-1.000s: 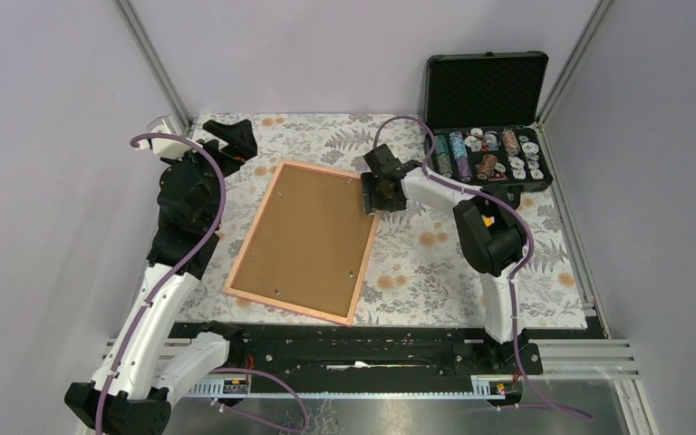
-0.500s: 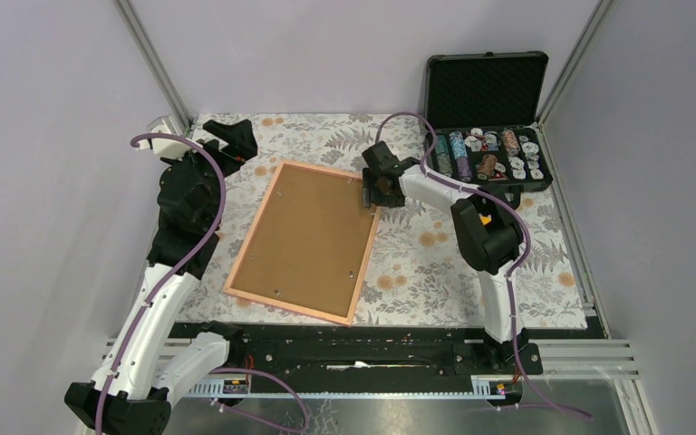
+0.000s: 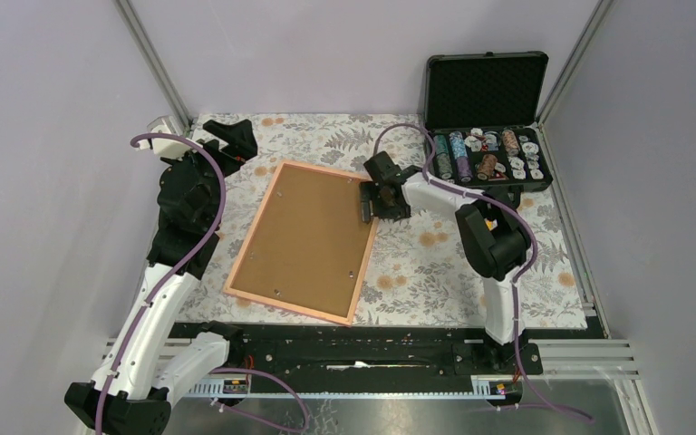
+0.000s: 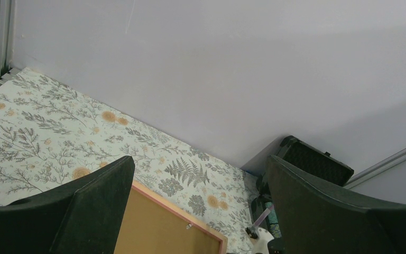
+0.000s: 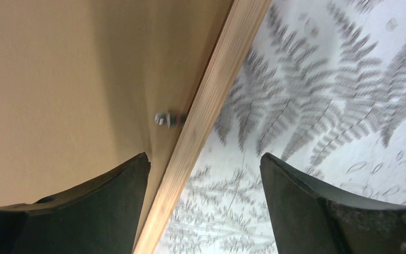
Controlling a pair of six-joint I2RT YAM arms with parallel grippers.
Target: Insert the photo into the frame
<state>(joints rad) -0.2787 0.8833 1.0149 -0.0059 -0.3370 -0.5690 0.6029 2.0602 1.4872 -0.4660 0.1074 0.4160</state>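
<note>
**A:** Start at the left. How much room is there?

**B:** The left gripper (image 3: 236,138) hangs raised over the far-left corner of the counter (image 3: 435,272), close to the left wall. Its jaws are wide apart with nothing between them. A strip of flowered cloth lies open between that arm and the frame (image 3: 287,304).

**A:** And the frame?

**B:** It lies flat in the middle of the counter, turned a little clockwise, with its back facing up. It is a thin pink wooden border around a matte brown backing board (image 3: 308,240). The photo does not show in any view.

**A:** The right side?

**B:** The right gripper (image 3: 370,201) sits low at the frame's right edge, near the far corner. Its jaws are apart and straddle the border, one finger over the board and the other over the cloth. A small metal tab (image 5: 169,119) sits where the board meets the border. I cannot tell whether the fingers touch anything.

**A:** Beyond it?

**B:** There is open cloth printed with ferns. At the far right corner stands an open black case (image 3: 489,136) of round chips, with its foam-lined lid upright.
</note>
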